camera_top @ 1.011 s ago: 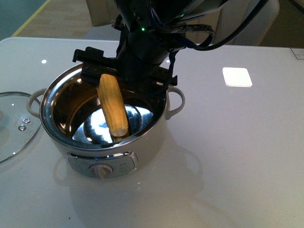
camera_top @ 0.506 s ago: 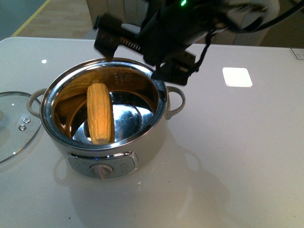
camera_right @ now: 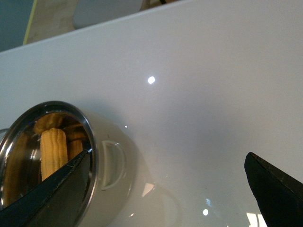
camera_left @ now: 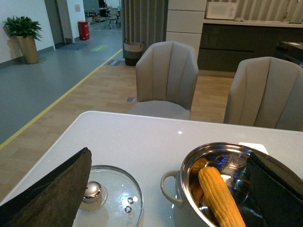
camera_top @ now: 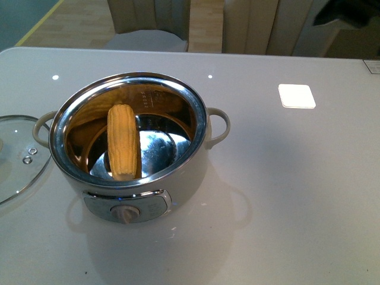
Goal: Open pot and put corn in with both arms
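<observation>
I'm looking down at the pot [camera_top: 129, 145] on the white worktop [camera_top: 297, 196], open, with its knob facing me. The corn [camera_top: 123, 141] lies inside the steel bowl, leaning against the wall on the pot's left side, touching no gripper. The glass lid [camera_top: 16, 155] lies flat on the worktop just left of the pot, beside its handle. From my left wrist camera, the left gripper [camera_left: 161, 189] has its fingers spread wide, nothing between them, the lid and pot showing through the gap. On the right wrist camera, the right gripper [camera_right: 165, 189] is parted wide too, empty, above bare worktop beside the pot. A white square [camera_top: 296, 95] sits well to the right.
</observation>
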`<move>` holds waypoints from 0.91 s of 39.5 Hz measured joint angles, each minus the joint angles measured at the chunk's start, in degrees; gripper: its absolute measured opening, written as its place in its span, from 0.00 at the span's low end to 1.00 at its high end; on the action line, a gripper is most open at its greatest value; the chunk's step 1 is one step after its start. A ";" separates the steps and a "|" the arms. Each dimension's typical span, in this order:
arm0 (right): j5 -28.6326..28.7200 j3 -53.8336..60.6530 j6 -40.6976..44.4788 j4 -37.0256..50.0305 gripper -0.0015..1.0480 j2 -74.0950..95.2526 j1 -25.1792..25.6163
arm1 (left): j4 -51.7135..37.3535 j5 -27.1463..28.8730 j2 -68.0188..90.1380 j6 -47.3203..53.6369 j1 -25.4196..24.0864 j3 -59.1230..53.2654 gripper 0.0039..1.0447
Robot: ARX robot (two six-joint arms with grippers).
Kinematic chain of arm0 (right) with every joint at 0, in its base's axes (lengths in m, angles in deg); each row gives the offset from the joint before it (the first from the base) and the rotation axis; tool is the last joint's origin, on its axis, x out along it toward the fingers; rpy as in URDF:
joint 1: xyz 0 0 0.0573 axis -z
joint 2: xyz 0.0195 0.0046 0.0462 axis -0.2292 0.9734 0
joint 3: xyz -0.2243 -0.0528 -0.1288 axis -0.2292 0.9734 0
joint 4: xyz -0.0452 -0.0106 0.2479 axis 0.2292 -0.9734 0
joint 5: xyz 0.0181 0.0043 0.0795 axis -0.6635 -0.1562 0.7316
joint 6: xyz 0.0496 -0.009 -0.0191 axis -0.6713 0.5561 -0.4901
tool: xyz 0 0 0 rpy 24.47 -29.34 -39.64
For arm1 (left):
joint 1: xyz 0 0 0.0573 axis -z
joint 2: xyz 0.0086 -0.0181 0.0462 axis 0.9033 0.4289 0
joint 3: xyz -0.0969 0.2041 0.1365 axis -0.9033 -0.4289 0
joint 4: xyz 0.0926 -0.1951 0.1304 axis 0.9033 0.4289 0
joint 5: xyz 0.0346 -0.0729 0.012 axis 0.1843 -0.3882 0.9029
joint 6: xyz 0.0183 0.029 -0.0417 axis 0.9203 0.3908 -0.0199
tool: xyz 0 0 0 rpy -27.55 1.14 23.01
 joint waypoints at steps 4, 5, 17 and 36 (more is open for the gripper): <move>-1.01 4.74 1.03 0.00 0.92 -7.39 2.08 | 0.00 0.00 0.00 0.00 0.00 0.00 0.94; -1.03 5.62 1.09 -0.04 0.92 -8.83 2.45 | 0.00 0.00 0.00 0.00 0.00 0.00 0.94; -7.76 26.23 17.53 31.06 0.64 -25.49 6.25 | 0.00 -0.02 0.00 0.00 0.00 0.00 0.94; 0.52 39.26 23.06 30.93 0.02 -41.42 14.82 | 0.00 0.02 0.00 0.00 0.00 0.00 0.94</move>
